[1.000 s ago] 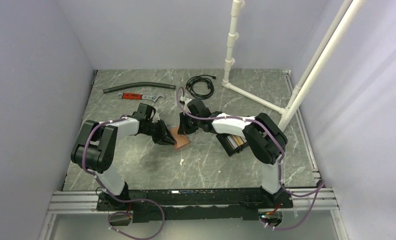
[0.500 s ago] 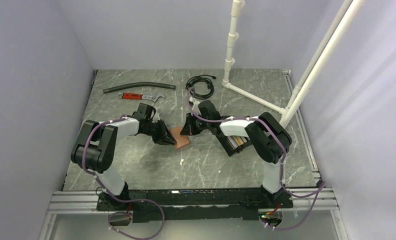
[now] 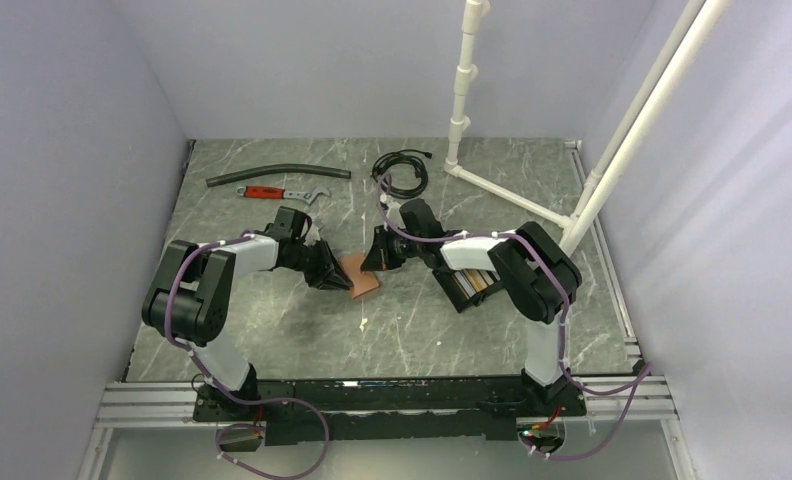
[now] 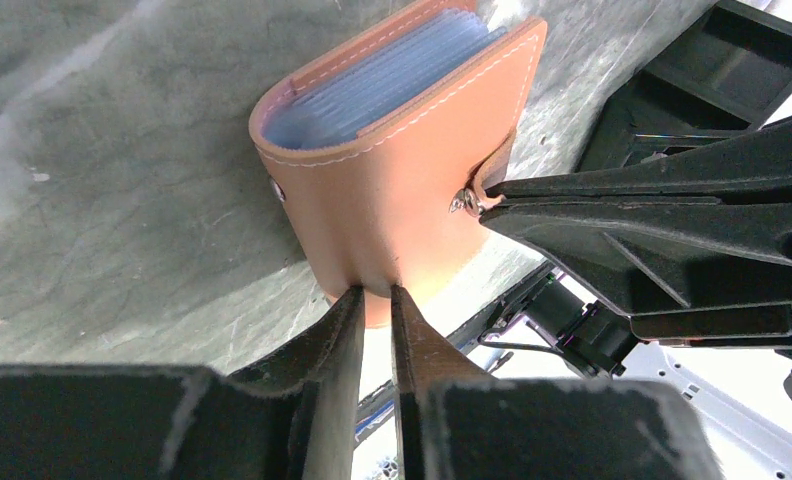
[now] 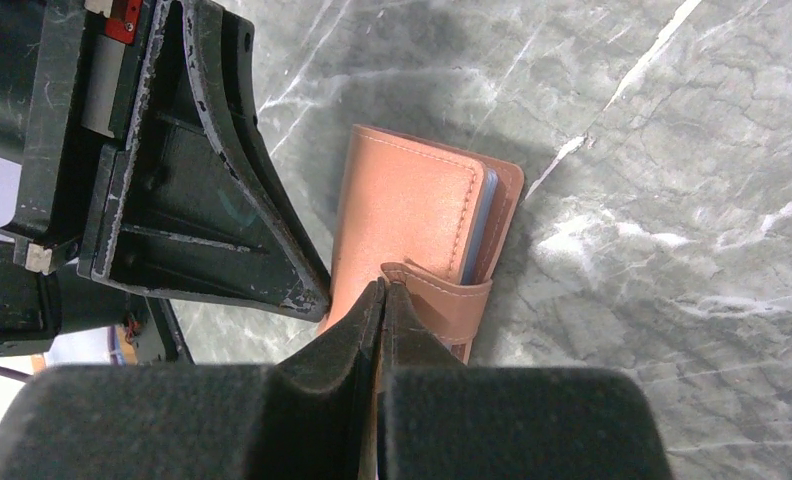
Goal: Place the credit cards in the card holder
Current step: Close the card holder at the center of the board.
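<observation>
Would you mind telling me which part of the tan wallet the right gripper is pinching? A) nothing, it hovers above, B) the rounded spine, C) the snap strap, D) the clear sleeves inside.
C: in the right wrist view, the right gripper is closed on the strap of the wallet, while the left gripper pinches the wallet's other edge.

Two black-and-white arms with black claws

Each arm alternates black joint housings with white link shells (image 3: 257,252), and a purple cable (image 3: 175,282) loops back from the claw along it. The left claw (image 4: 372,300) and right claw (image 5: 382,290) have matte black, tapering fingers (image 5: 222,200), ribbed in triangles, with edges scuffed pale.
</observation>
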Available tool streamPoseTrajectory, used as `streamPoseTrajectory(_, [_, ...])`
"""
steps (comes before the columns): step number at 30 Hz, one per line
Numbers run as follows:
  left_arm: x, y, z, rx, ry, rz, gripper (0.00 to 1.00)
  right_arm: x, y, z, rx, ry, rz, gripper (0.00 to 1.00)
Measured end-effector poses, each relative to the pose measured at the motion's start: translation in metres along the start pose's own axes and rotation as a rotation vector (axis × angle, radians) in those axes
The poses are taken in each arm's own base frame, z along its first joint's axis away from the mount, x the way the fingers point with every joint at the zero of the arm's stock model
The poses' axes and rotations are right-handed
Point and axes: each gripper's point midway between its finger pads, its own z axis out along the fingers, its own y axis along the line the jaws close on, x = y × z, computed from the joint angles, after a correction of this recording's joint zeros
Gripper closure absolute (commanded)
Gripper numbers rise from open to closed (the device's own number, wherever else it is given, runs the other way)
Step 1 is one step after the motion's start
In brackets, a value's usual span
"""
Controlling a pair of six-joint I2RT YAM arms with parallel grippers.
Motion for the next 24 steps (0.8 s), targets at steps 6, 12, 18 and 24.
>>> streamPoseTrajectory(6, [0.0000, 0.0000, 0.0000, 0.000, 0.000, 0.000, 0.79, -0.0005, 0.0003, 0.0012, 0.018, 0.020, -0.035, 1.00])
streamPoseTrajectory(12, [0.0001, 0.0005, 0.0005, -0.001, 0.002, -0.001, 0.79, -0.0020, 0.0016, 0.0035, 0.033, 0.061, -0.085, 1.00])
streamPoseTrajectory(18, [-0.0005, 0.0010, 0.0011, 0.001, 0.009, -0.009, 0.79, -0.0019, 0.0030, 0.0053, 0.077, 0.100, -0.134, 1.00])
streamPoseTrajectory(24, [-0.0004, 0.0008, 0.0009, -0.002, 0.012, -0.012, 0.79, -0.0013, 0.0037, 0.0075, 0.115, 0.107, -0.180, 1.00])
